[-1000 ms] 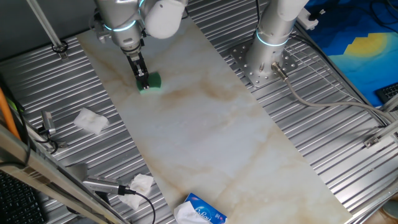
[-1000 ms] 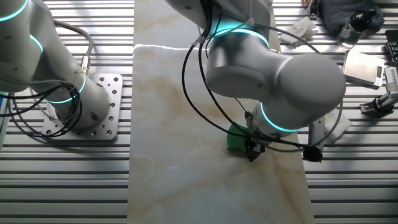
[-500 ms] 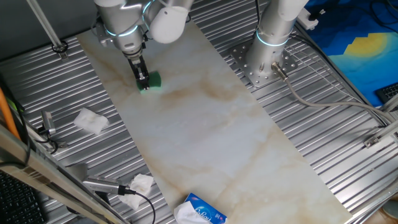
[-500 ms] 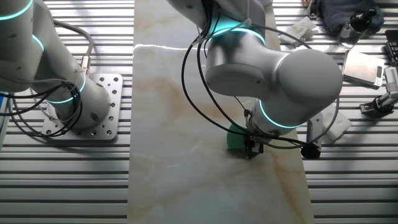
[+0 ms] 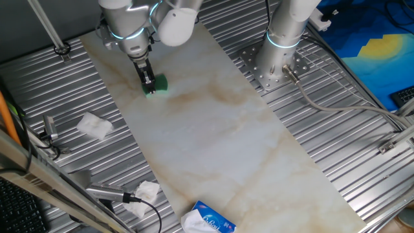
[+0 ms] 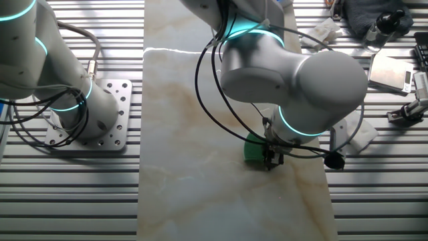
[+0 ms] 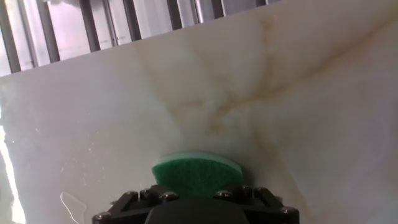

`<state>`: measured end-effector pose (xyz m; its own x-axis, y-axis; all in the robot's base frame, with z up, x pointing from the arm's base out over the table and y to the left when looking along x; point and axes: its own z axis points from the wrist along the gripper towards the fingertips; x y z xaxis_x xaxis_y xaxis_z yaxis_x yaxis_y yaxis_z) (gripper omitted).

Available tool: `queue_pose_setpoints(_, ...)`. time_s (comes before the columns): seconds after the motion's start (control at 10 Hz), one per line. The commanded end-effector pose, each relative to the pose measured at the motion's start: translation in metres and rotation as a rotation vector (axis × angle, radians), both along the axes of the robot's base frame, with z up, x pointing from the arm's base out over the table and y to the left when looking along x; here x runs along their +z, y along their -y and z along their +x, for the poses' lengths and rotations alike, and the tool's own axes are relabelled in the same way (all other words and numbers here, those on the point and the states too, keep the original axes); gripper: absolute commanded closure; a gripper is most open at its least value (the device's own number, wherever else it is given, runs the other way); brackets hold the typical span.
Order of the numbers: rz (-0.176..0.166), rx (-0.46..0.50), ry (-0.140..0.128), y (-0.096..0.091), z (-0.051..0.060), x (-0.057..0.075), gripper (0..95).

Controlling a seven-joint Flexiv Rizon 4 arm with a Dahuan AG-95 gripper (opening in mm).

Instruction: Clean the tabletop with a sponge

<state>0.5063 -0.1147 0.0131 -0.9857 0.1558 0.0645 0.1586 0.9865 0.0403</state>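
Sponge [image 5: 158, 83] sits pinched in our hand [image 5: 149, 85] and pressed flat on the tabletop [image 5: 213, 136], close to its far end and left edge in one fixed view; the hand view shows its green edge [image 7: 198, 172] poking out just ahead of the hand. We judge the wiping barely under way: the brown streaks [image 5: 194, 97] just beside the sponge remain, and the long stretch of tabletop toward the tissue pack [image 5: 208, 219] looks untouched, so most of the work is left. Against a second ago, we have not slid the sponge along the tabletop; half a second ago it was also where it is now. Crumpled tissues [image 5: 94, 125] lie off the tabletop on the ribbed metal.
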Motion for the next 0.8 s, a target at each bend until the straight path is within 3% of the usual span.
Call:
queue_pose_setpoints(0.1, 0.003, -0.004, 0.002, 0.000, 0.001, 0.002, 95.0)
queue_pose_setpoints(0.4, 0.001, -0.004, 0.028, -0.002, 0.000, 0.002, 95.0)
queue_pose_setpoints(0.8, 0.006, -0.016, 0.041, -0.015, 0.000, 0.001, 95.0)
